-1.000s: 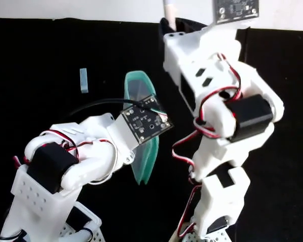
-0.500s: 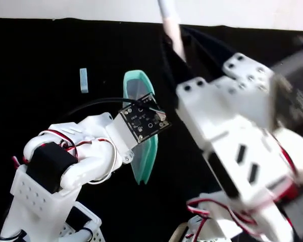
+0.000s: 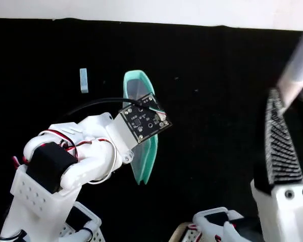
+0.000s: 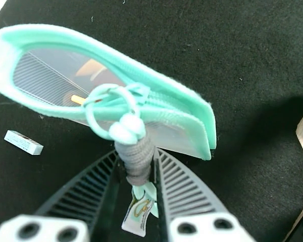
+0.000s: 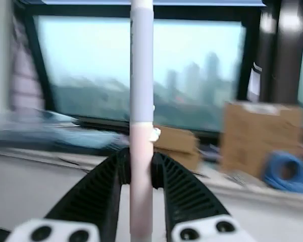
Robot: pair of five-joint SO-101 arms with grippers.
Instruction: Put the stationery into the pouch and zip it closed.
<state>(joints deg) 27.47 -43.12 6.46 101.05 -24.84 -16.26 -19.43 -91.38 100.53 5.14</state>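
The teal pouch [image 4: 156, 108] lies on the black table with its mouth open, and something orange and yellow shows through its mesh side. My left gripper [image 4: 137, 159] is shut on the grey zipper pull cord [image 4: 134, 154] near the middle of the pouch [image 3: 147, 160]. A small pale eraser [image 3: 84, 80] lies on the table beside the pouch, apart from it [image 4: 22, 142]. At the right edge of the high view my right gripper [image 3: 292, 99] is raised and shut on a white and pink pen [image 3: 299, 63]. The pen [image 5: 141, 101] stands upright between its fingers [image 5: 111, 176].
The left arm's wrist board [image 3: 144, 123] covers the middle of the pouch from above. Black cloth [image 3: 217, 101] covers the table between the pouch and the right arm. The right wrist view looks out at a window and cardboard boxes [image 5: 257, 136] in the room.
The right arm has swung from above the table's middle, near the pouch, out to the right edge, carrying the pen. The left arm and pouch have stayed put.
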